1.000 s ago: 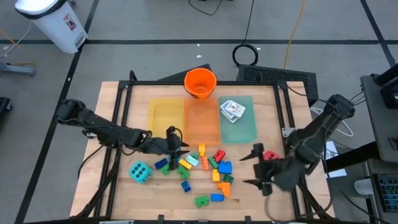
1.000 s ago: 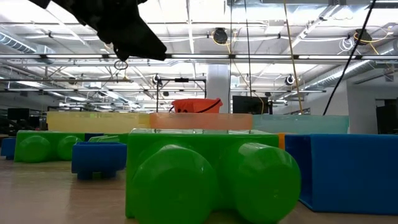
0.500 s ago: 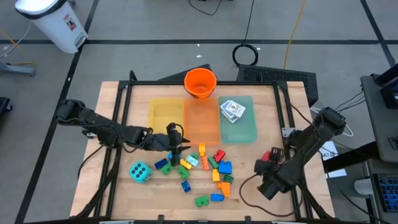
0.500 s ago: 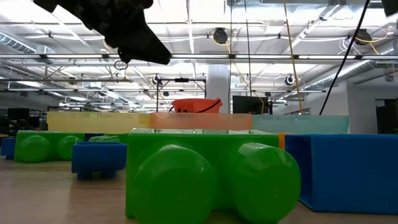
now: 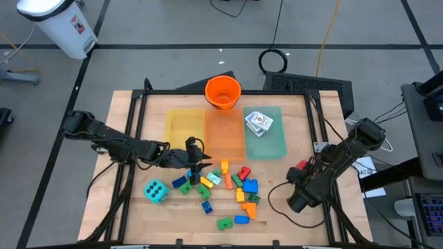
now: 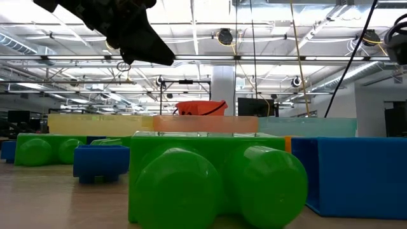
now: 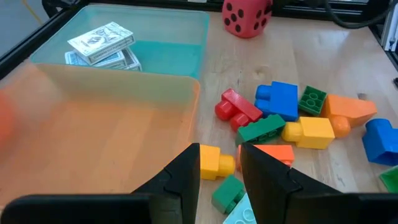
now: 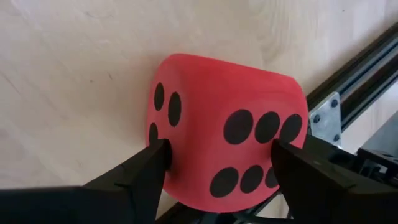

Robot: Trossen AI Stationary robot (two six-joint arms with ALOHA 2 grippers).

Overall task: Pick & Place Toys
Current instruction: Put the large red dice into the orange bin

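The red die (image 8: 227, 130) rests on the wood near the table's right edge, with my right gripper (image 8: 221, 165) around it from above; the high view shows only a red patch of the die (image 5: 300, 168) under that arm. My left gripper (image 7: 219, 180) hangs part open over the brick pile (image 5: 228, 183) near the table's middle, nothing between its fingers; it also shows at top left in the low view (image 6: 137, 38). The teal die (image 5: 156, 191) sits left of the pile. Card packs (image 5: 259, 122) lie in the green tray (image 5: 271, 144). My right gripper has its two fingers on opposite sides of the red die, one fingertip (image 8: 158, 158) on the lower part of the three-dot face (image 8: 163, 118), the other on the far side edge (image 8: 283, 134). The fingers come steeply from above. The die sits on the table.
An orange bucket (image 5: 223, 92) stands at the far edge. Yellow (image 5: 183, 128) and orange (image 5: 225, 135) trays lie beside the green one. A black frame rail (image 8: 348, 93) runs close by the red die along the table's right edge. Bare wood lies between pile and die.
My right gripper has sunk toward the table and tipped from nearly level to pointing steeply down, rolling as it went, and now stands over the red die. The die has shifted slightly toward the far edge.
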